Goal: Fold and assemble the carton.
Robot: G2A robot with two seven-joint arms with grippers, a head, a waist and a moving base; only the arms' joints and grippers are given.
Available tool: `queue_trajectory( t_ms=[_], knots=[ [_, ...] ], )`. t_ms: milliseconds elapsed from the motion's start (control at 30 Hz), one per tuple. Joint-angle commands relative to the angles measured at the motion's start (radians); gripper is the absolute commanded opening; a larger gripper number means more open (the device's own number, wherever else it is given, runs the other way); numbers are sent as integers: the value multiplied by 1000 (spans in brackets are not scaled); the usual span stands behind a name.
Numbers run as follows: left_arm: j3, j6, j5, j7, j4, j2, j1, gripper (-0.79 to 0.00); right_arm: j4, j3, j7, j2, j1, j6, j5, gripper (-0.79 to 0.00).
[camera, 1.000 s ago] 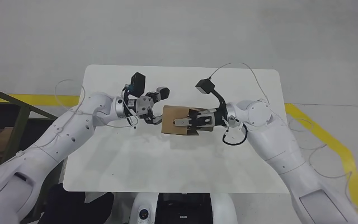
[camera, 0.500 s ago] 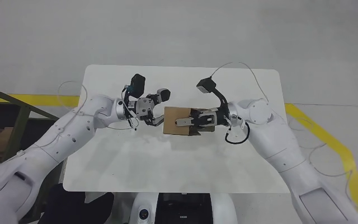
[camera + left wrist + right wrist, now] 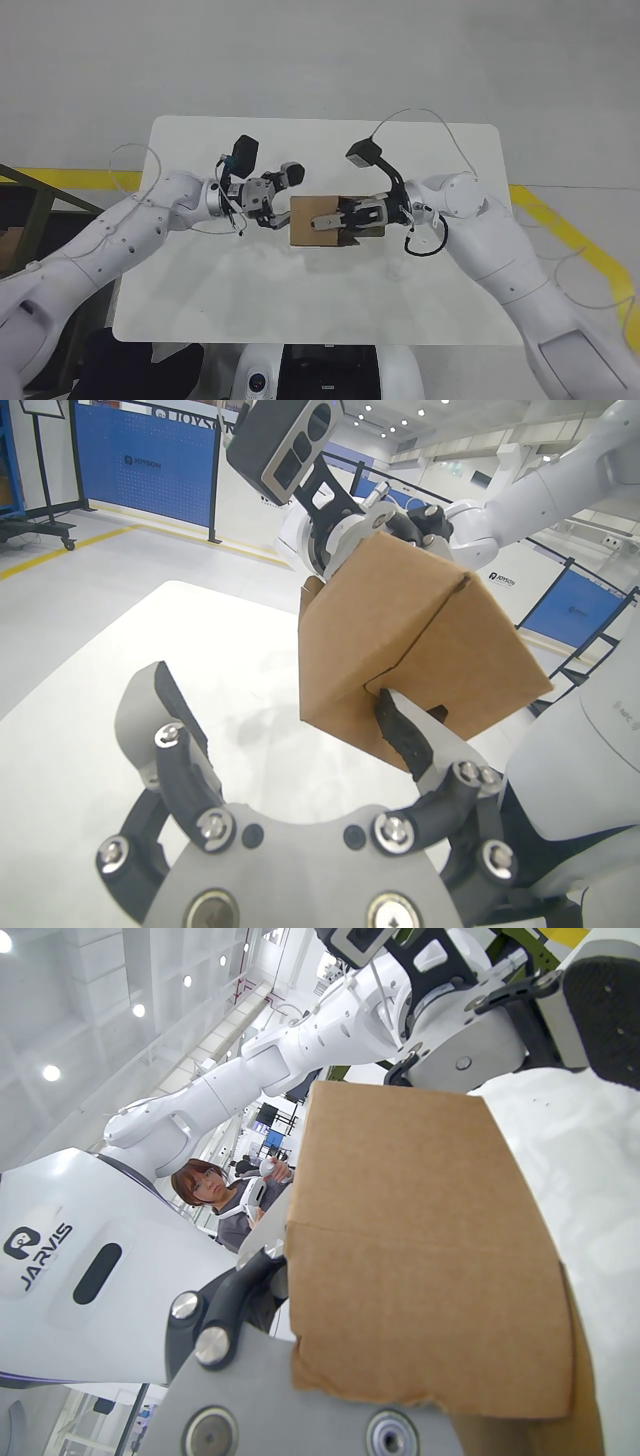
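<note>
A brown carton point(image 3: 318, 220) is held well above the white table point(image 3: 200, 290) near its middle. My right gripper point(image 3: 332, 219) is shut on the carton from its right end, one finger lying along the top face. In the right wrist view the carton point(image 3: 420, 1248) hides most of that gripper. One white finger point(image 3: 262, 1233) shows beside the carton's edge. My left gripper point(image 3: 285, 720) is open at the carton's left end, and one of its pads point(image 3: 402, 732) touches the carton point(image 3: 400, 625) at a lower seam. The other pad stands apart in free air.
Bare table surface point(image 3: 125, 660) lies below and to the left of the carton. The left arm's gripper point(image 3: 595, 1013) appears beyond the carton's far end in the right wrist view. Yellow floor tape point(image 3: 560, 225) runs past the table's right side.
The carton has been turned slightly and sits squarer to the table edges. My left gripper has shifted a little, staying open at the carton's left end.
</note>
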Motion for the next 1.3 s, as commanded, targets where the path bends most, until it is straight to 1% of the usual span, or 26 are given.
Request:
queue_trajectory(
  t_ms=[0, 200, 367, 533, 900, 1267],
  knots=[
    [28, 0, 5, 25, -2, 3, -14, 0, 3, -7, 1, 3, 4, 1, 9, -785],
    [114, 0, 49, 126, 5, 15, -66, 0, 20, -27, -4, 12, 18, -4, 32, -785],
    [116, 0, 98, 198, 33, 26, -68, 0, 36, -41, -12, 19, 28, -12, 43, -785],
    [116, 0, 103, 226, 53, 29, -64, 0, 46, -54, -23, 26, 36, -23, 45, -785],
    [116, 0, 63, 219, 69, 25, -64, 0, 40, -81, -39, 40, 47, -39, 50, -785],
    [116, 0, -41, 95, 63, 4, -69, 0, -3, -104, -53, 57, 49, -53, 56, -785]
  ],
)
